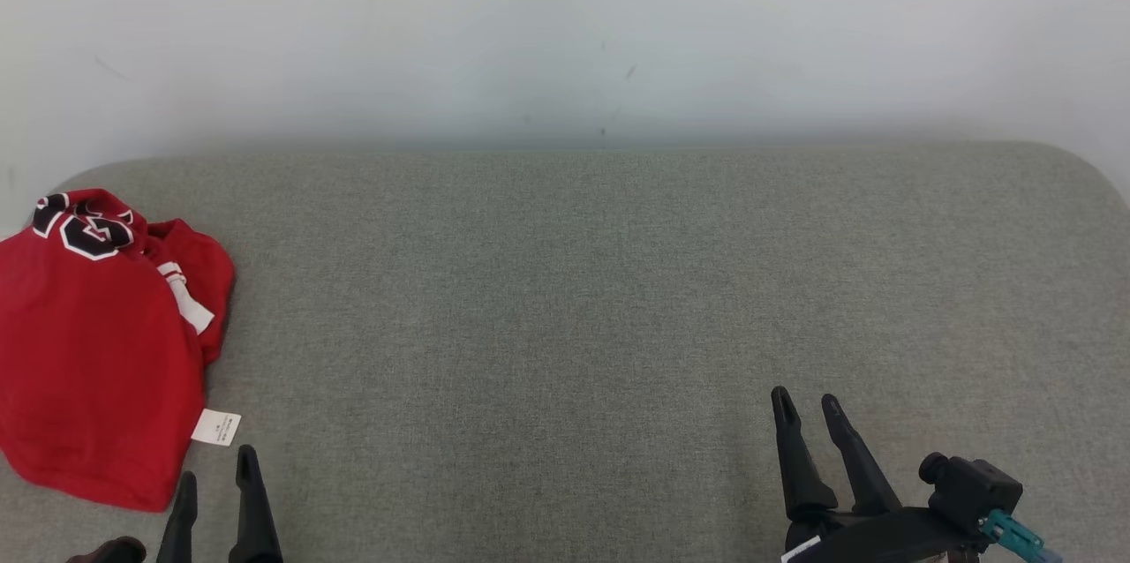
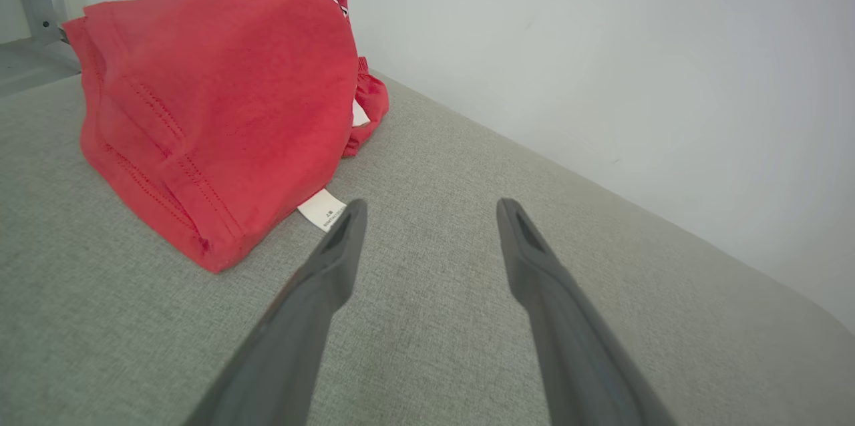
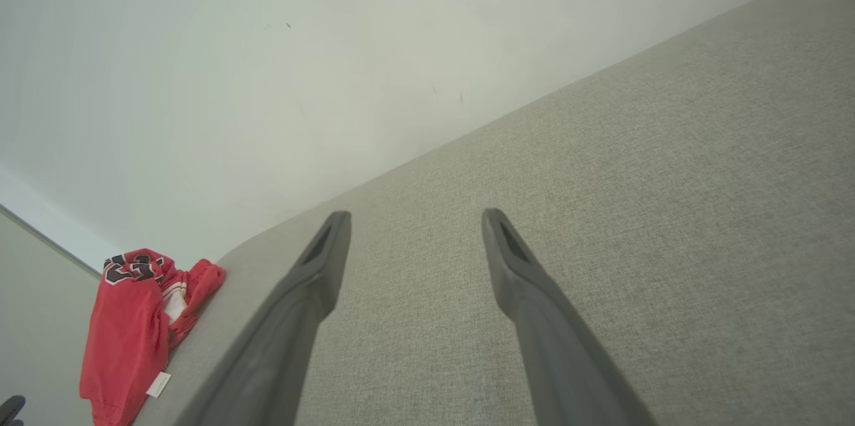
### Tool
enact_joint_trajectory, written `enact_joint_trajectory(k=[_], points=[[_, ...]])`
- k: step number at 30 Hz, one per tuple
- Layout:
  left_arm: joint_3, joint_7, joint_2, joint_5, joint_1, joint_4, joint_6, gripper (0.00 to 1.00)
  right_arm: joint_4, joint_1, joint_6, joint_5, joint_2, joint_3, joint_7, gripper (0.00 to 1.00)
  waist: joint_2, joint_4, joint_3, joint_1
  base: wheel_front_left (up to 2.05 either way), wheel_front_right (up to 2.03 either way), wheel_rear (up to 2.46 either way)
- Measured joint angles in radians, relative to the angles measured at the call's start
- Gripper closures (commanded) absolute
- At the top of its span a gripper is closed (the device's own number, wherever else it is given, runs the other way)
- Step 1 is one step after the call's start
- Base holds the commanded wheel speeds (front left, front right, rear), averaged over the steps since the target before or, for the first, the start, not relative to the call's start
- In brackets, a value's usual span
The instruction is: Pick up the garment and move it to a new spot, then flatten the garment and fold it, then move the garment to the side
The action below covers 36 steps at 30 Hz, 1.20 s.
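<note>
The garment (image 1: 88, 351) is a crumpled red jersey with black-and-white numerals and a white label, lying at the far left of the grey cushioned surface (image 1: 565, 307). In the left wrist view the garment (image 2: 220, 99) bulks up just ahead and left of my fingers. My left gripper (image 1: 216, 470) stands open at the lower left, its tips close beside the garment's near hem and label, nothing between them. My right gripper (image 1: 808, 400) is open at the lower right, far from the garment (image 3: 133, 332), over bare fabric. Both the left gripper (image 2: 431, 209) and the right gripper (image 3: 414, 219) hold nothing.
A pale wall (image 1: 565, 33) runs directly behind the cushioned surface. The surface's rounded back corners show at the far left and the far right (image 1: 1095, 166). Wide bare fabric stretches between the two grippers.
</note>
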Motion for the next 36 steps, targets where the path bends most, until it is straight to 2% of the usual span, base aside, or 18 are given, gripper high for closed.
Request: enact_joint_trajectory(k=[36], points=[[-0.081, -0.096, 0.019, 0.328, 0.027, 0.008, 0.038, 0.0, -0.06, 0.088, 0.0, -0.355, 0.0, -0.057, -0.062, 0.0, 0.0, -0.006, -0.002, 0.0, 0.0, 0.0, 0.0]])
